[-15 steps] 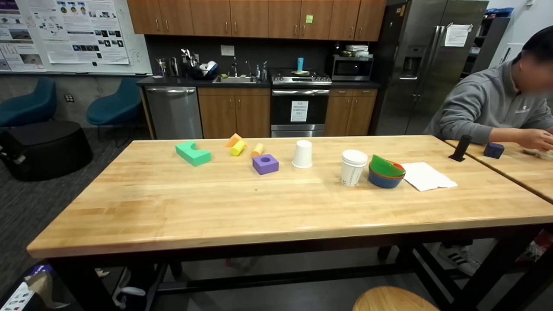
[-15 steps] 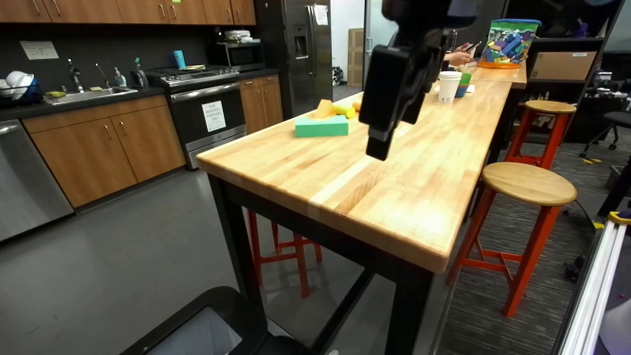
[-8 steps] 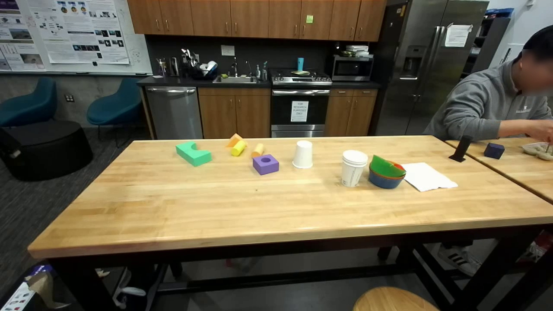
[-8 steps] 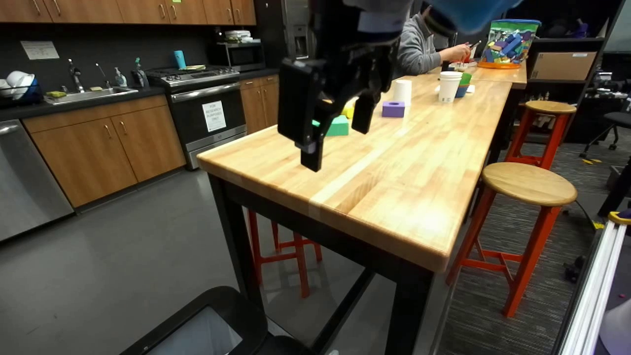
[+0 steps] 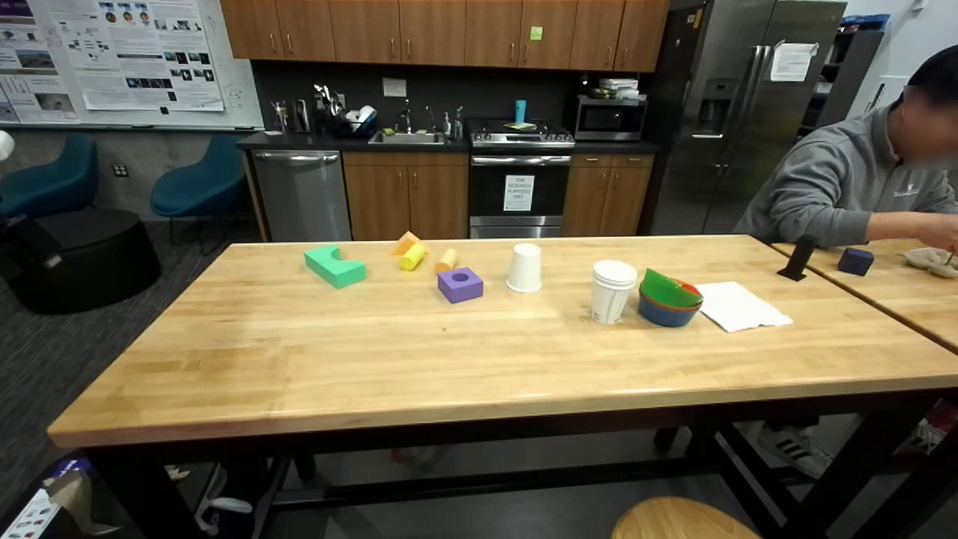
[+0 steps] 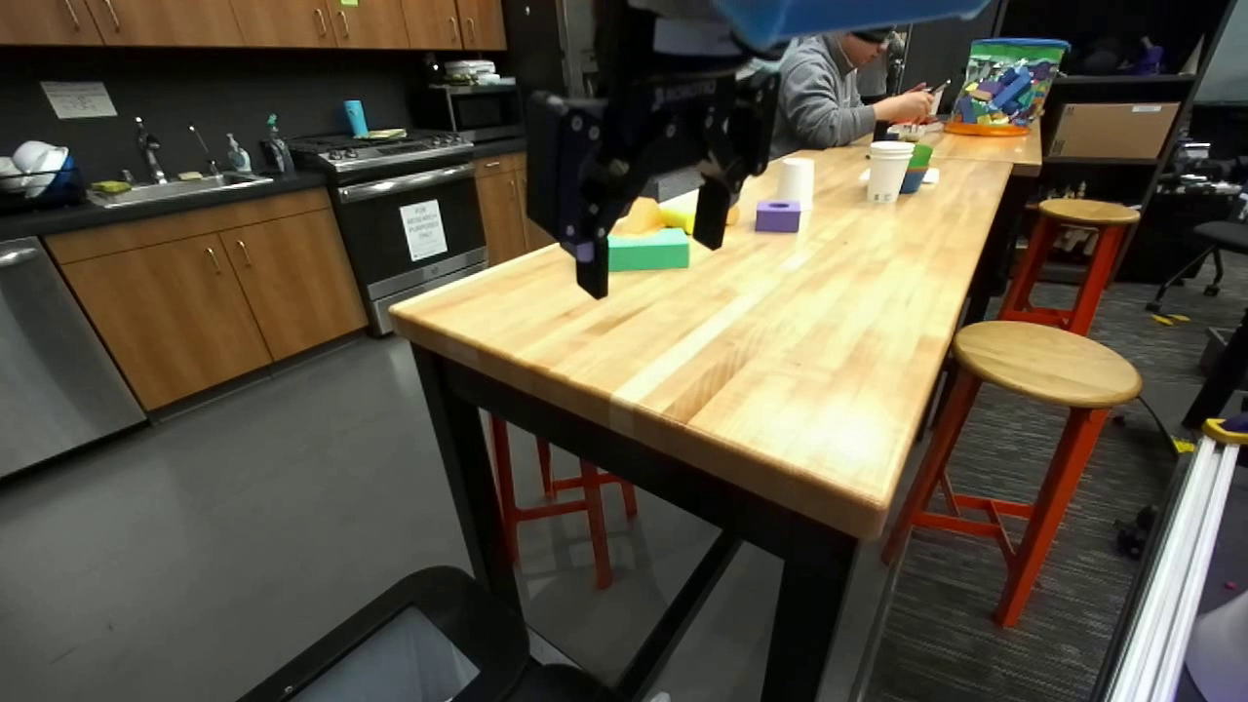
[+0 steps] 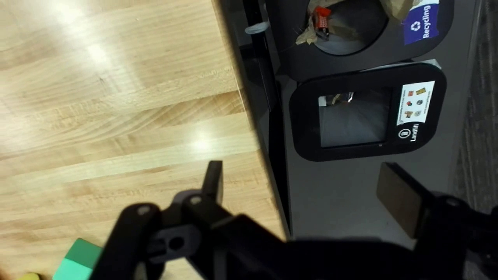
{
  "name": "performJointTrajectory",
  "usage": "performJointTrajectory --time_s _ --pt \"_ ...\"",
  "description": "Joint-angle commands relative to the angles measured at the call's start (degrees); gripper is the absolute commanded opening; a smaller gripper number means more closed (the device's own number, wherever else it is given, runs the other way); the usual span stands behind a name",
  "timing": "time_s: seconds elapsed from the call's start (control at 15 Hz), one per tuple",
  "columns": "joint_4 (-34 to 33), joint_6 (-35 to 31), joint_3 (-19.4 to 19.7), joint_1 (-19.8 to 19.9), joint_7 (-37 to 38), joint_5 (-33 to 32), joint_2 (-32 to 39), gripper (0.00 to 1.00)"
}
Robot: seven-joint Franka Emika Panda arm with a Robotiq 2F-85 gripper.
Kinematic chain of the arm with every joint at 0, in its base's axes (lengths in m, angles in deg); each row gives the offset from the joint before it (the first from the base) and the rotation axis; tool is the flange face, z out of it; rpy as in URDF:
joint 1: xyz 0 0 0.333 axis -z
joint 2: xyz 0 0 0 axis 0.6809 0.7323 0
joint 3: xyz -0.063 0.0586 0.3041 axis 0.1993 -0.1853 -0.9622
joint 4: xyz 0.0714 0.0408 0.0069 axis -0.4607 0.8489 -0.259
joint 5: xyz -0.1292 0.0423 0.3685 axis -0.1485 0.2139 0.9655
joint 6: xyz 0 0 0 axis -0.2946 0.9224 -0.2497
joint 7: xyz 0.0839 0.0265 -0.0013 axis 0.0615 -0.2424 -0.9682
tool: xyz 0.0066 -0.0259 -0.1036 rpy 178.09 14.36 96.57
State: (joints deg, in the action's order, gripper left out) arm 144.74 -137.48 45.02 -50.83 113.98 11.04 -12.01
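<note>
1. Hanging in the air, the pincer (image 7: pixel 307 188) stands spread wide.
2. Apart from it, the green block (image 6: pixel 647 251) lies on the desk (image 6: pixel 780 351), lower down and off to one side.
3. In the wrist view, the desk's edge shows through the pincer's gap, the green block at lower left.
</note>
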Motion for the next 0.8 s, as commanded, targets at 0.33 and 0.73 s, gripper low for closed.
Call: performJointTrajectory --time_s 0.33,0.73 --pt "1.01 2.92 3.63 0.31 -0.38 -4.76 -1.5 1.0" --pt "1.21 6.36 6.44 0.46 -4.92 -8.12 -0.77 1.0"
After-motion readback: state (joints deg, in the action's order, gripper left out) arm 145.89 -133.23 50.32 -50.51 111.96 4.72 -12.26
